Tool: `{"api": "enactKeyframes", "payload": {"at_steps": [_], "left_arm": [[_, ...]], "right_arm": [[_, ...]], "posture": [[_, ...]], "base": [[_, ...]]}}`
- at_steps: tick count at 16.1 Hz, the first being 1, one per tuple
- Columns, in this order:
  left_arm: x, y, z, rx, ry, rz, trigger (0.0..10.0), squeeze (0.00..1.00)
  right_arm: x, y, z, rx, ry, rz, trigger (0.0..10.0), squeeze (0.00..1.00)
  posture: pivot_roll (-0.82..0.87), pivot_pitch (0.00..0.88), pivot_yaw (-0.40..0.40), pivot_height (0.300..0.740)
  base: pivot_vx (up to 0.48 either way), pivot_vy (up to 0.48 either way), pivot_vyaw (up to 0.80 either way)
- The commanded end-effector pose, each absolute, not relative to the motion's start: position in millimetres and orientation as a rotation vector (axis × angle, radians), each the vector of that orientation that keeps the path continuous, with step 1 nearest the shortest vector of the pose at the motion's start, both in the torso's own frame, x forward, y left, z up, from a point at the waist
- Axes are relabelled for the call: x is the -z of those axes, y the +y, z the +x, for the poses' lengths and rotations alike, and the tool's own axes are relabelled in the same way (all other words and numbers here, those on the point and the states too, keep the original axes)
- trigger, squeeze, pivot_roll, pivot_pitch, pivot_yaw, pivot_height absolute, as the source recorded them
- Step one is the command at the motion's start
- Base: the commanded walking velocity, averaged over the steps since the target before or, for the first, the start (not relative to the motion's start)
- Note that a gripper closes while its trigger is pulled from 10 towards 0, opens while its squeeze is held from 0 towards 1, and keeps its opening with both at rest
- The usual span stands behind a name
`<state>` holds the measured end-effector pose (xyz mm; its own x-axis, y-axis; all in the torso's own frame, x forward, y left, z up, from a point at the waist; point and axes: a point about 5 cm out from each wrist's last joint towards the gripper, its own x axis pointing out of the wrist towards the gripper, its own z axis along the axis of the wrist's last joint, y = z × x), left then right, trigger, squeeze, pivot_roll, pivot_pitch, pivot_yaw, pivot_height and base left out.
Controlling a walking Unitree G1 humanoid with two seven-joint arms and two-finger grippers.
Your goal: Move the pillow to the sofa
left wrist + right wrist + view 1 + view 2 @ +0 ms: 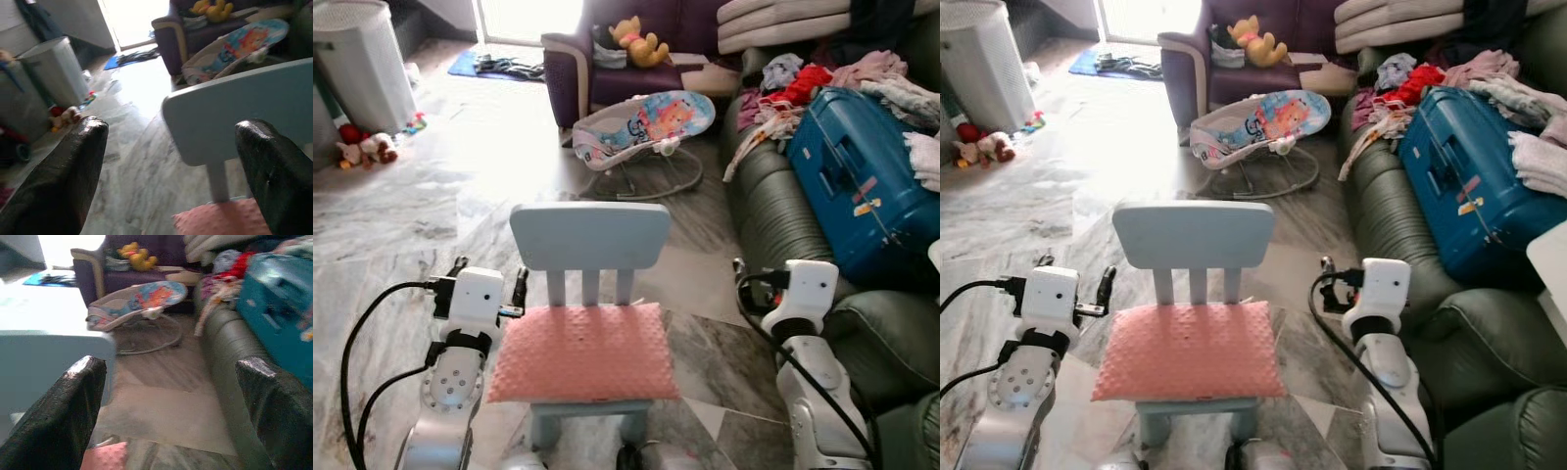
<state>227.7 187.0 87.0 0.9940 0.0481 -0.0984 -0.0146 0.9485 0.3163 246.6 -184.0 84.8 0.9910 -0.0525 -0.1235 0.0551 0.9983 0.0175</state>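
The pink pillow point(584, 366) lies flat on the pale blue child's chair point(589, 238) at six o'clock. The left tool point(487, 281) and right tool point(740, 276) flank it, both released. Best to pinch opposite edges evenly, lift level, then swing toward the green sofa point(773, 211) at three o'clock, avoiding the blue suitcase point(864, 191).

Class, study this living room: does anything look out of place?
Yes. A blue suitcase lies tilted on the green sofa among heaped clothes, and a pink pillow sits on a small chair.
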Motion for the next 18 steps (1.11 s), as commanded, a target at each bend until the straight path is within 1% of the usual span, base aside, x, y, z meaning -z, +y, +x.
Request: {"api": "enactKeyframes", "payload": {"at_steps": [1,9,18], "left_arm": [[-91.2,189.8,227.0,-0.055,0.085,0.339,10.0,0.00],[-89.4,194.9,226.2,-0.103,0.099,0.359,10.0,0.00],[-88.6,193.2,227.3,-0.106,0.100,0.357,10.0,0.00]], "right_arm": [[-87.8,-185.3,248.2,0.051,0.115,0.020,10.0,0.00],[-88.1,-180.5,250.1,0.007,0.113,0.030,10.0,0.00],[-87.7,-179.6,250.7,-0.008,0.116,0.032,10.0,0.00]], "posture": [[0.03,0.000,-0.067,0.740],[0.03,0.000,-0.070,0.740],[0.02,0.000,-0.073,0.740]], "base": [[0.000,0.000,0.00],[0.000,0.000,0.00],[0.000,0.000,0.00]]}}
